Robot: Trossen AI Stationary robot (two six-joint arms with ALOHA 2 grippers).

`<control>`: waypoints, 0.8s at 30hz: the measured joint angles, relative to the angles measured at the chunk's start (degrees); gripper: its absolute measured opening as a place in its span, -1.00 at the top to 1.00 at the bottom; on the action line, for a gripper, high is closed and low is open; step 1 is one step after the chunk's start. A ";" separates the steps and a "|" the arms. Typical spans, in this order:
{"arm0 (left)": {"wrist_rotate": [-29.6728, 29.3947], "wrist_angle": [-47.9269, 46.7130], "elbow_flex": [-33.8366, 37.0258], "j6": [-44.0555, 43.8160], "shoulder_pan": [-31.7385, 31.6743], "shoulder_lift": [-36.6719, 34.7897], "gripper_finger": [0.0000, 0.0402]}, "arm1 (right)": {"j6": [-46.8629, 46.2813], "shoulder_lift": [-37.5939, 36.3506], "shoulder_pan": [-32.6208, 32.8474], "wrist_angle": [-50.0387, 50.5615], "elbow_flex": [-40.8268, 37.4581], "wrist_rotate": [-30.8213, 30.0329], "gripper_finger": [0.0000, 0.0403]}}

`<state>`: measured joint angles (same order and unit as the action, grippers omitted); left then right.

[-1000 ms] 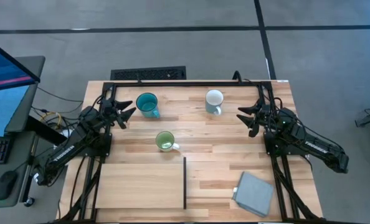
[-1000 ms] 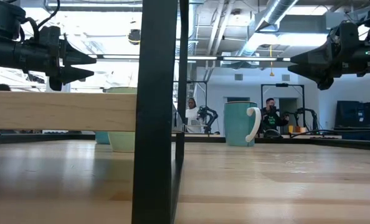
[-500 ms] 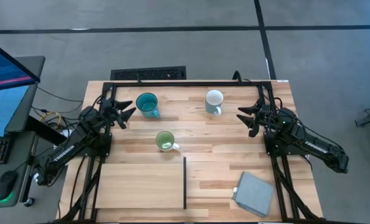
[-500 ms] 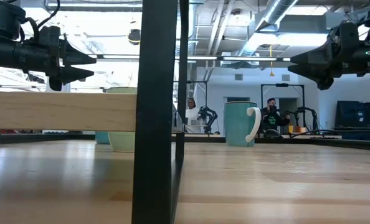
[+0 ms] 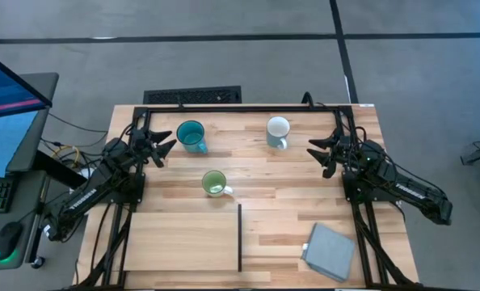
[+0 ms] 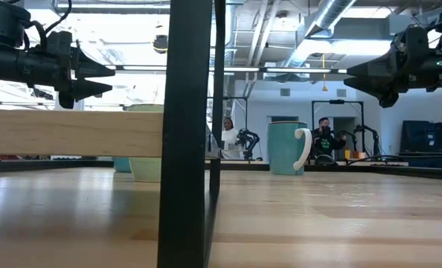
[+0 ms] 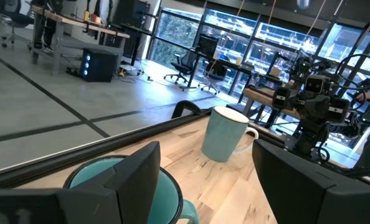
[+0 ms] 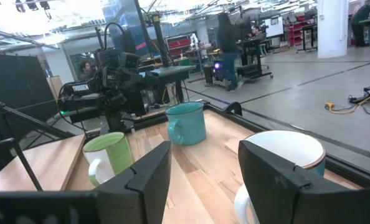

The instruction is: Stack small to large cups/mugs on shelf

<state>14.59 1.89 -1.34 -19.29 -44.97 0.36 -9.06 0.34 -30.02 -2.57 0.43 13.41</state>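
Teal mug sits just ahead of your left gripper; white mug near your right gripper — both spread wide, holding nothing. Green mug stands between them, off the shelf.

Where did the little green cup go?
In the high view the light green mug stands on the tabletop near the middle, just above the shelf, below and between the teal mug and the white mug.
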 joint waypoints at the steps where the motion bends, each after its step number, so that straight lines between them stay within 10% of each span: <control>1: 0.02 0.00 0.00 0.00 0.00 0.00 -0.23 | 0.00 0.00 0.00 0.00 0.00 0.00 -0.04; 24: -1.03 0.26 0.02 0.00 0.02 0.01 -0.23 | 0.00 0.02 0.00 0.00 0.00 0.02 -0.04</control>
<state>13.56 2.15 -1.32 -19.29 -44.95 0.37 -9.06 0.36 -30.02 -2.57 0.43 13.43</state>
